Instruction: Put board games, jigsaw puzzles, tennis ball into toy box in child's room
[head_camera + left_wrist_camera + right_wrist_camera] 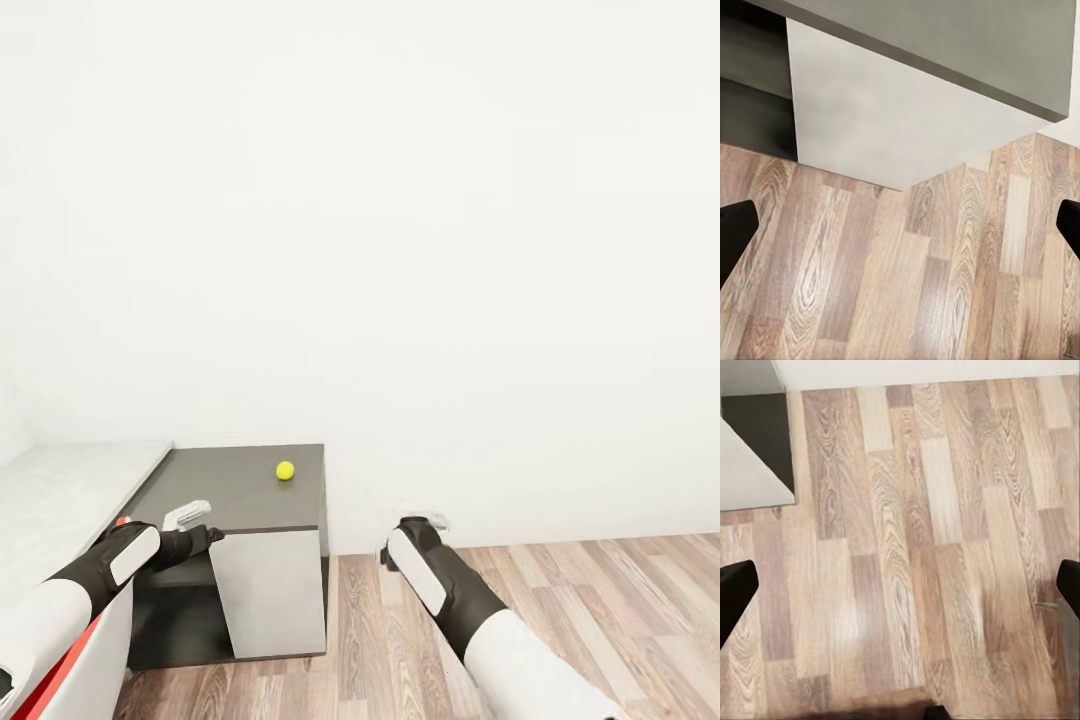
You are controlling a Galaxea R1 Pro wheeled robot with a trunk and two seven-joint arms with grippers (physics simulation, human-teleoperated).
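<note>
The tennis ball (285, 470), small and yellow-green, rests on the dark grey top of a low cabinet (240, 490) against the white wall. Left of the cabinet lies the bed (70, 480) with its pale mattress. My left gripper (190, 518) hovers at the middle of the cabinet's front edge, short of the ball. In the left wrist view it (900, 225) is open over the floor beside the cabinet's white front panel (885, 120). My right gripper (425, 520) (900, 592) is open above bare floorboards, right of the cabinet. The board games, jigsaw puzzles and toy box are out of view.
A plain white wall (400, 250) stands close ahead. Wood floor (580, 600) stretches to the right of the cabinet. The cabinet has an open dark shelf (175, 610) under its top. A red strip (60, 655) runs along the bed's near edge.
</note>
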